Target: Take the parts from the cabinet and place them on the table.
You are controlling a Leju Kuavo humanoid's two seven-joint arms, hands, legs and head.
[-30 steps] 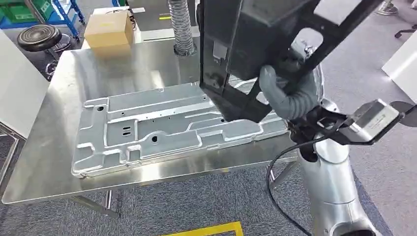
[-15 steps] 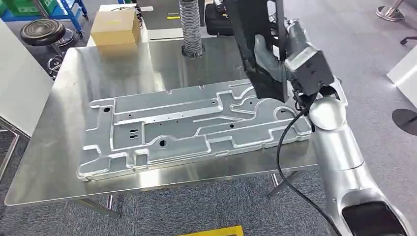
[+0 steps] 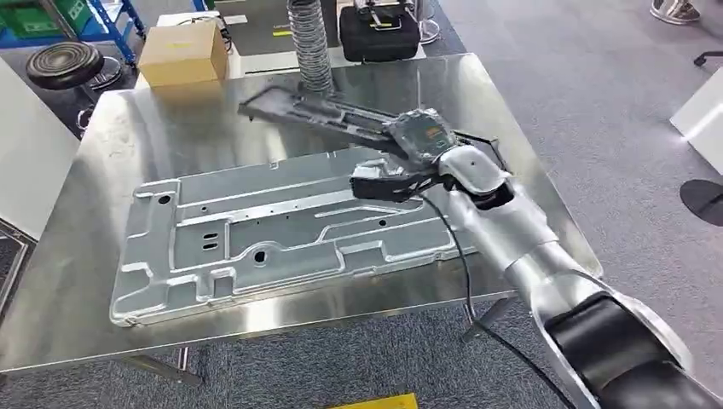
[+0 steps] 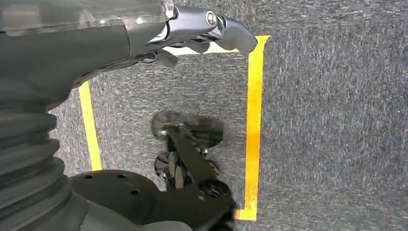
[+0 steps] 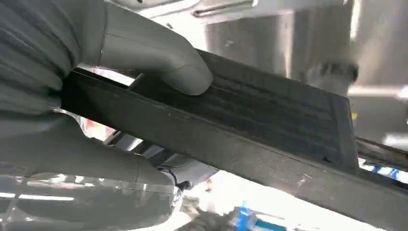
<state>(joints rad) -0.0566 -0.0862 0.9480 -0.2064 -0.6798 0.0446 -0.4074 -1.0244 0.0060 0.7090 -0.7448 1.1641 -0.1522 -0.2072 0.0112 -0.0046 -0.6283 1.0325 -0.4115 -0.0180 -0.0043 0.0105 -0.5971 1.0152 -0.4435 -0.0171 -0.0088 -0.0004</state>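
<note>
Steel fills most of the scene: a brushed metal table (image 3: 111, 281) with a large stamped silver panel (image 3: 273, 230) lying flat across its middle, ribbed and punched with small holes. Beyond the panel, toward the far side of the table, a long black plastic part (image 3: 315, 109) is stretched out low over the tabletop, blurred, so whether it touches the steel cannot be told. The right arm reaches across the panel's right end, and its wrist camera housing sits beside the right hand (image 5: 96, 86), whose back shows from above. Seen from the wrist, that hand clamps the black part, here a flat dark bar with fine ridges along its face and scuffed edges: the thick grey thumb (image 5: 159, 57) presses on the top face and the rest of the hand wraps beneath. The bar's far end runs out of frame.

Past the far edge stand a cardboard box (image 3: 182, 53), a ribbed grey hose (image 3: 311, 43) rising off the top, a black case (image 3: 379, 32) and a round stool (image 3: 64, 64) at the far left.

The left hand (image 4: 144, 33) hangs over grey carpet with yellow tape lines (image 4: 252, 125), its dark fingers (image 4: 221, 31) extended with nothing between them.
</note>
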